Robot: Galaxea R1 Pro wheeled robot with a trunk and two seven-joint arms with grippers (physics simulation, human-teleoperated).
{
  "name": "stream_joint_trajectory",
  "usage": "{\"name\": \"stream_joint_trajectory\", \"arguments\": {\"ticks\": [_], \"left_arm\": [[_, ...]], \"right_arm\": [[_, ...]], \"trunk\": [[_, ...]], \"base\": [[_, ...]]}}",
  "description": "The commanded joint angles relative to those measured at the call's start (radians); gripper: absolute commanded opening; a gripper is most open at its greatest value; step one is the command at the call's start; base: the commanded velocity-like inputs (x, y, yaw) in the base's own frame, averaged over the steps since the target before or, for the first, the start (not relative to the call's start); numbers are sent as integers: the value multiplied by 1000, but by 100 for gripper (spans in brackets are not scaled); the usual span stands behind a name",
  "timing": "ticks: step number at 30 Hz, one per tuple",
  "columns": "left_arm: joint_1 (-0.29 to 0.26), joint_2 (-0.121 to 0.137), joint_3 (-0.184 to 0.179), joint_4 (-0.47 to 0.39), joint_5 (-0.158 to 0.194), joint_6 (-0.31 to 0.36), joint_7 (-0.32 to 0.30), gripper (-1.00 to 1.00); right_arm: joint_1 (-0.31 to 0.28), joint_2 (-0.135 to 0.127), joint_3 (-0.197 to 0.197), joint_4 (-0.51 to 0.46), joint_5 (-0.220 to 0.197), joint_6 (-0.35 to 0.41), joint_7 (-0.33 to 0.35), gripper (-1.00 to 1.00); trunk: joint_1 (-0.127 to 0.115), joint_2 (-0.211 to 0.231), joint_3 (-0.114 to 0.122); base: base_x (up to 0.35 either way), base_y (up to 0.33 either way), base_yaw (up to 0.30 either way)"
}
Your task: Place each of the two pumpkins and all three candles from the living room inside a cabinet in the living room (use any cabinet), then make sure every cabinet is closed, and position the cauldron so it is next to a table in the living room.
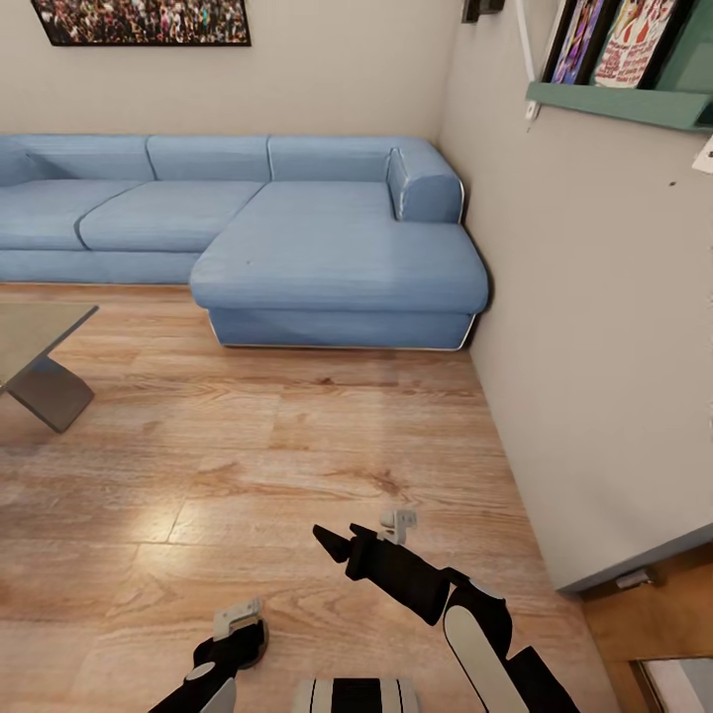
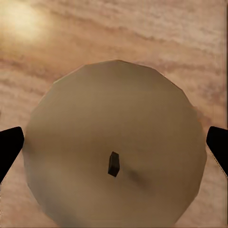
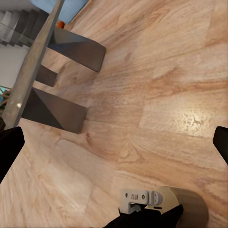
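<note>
In the head view a corner of the coffee table, glossy grey on a blocky leg, juts in at the left edge above the wooden floor (image 1: 297, 446). A blue corner sofa (image 1: 297, 228) stands along the far wall, its chaise reaching toward a pale wall (image 1: 594, 347) on the right that carries a teal shelf (image 1: 624, 104) of books.

Low in that view, the left gripper (image 1: 238, 622) hangs over the floor. Its wrist view tells what the head view does not: a whitish candle (image 2: 114, 147) with a dark wick, seen end-on, sits between the two dark fingertips (image 2: 9, 147), which stand apart at either side; whether they press it cannot be told.

The right gripper (image 1: 396, 523) points to the left, over the floor. Its wrist view has its fingers (image 3: 9, 147) spread wide with bare floor between them, looks across to the coffee table edge-on with its blocky legs, and catches the left gripper (image 3: 142, 199) with the candle (image 3: 190, 204) beneath it. A speck of orange (image 3: 60, 23) beyond the coffee table may be a pumpkin; too small to tell.
</note>
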Motion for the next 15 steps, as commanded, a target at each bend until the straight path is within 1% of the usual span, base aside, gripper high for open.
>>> {"name": "stream_joint_trajectory", "arguments": {"ticks": [1, 6, 9, 11, 13, 15], "left_arm": [[0, 1, -9, -1, 10, -3, 7, -100], [0, 2, -7, -1, 11, 0, 8, -100], [0, 7, -9, -2, 12, 10, 8, -100], [0, 10, -2, -4, 12, 16, 8, -100], [0, 11, 23, -22, 13, 44, 8, -100], [-1, 13, 59, -68, 12, 110, 9, -100]], "right_arm": [[0, 1, -1, 0, -4, 5, 1, 100], [0, 1, -2, 1, -4, 6, 0, 100], [0, -1, -2, 3, -6, 6, -2, 100], [0, 0, -2, 5, -6, 7, -3, 100], [0, 1, -3, 5, -6, 10, -5, 100], [0, 1, -4, 5, -5, 36, -9, 100]], "trunk": [[-1, 0, 3], [-3, 1, 23], [-4, 2, 34], [-5, 2, 42], [-6, 3, 50], [-7, 3, 57]], "base": [[0, 0, 0], [0, 0, 0], [0, 0, 0], [0, 0, 0], [0, 0, 0], [0, 0, 0]]}}
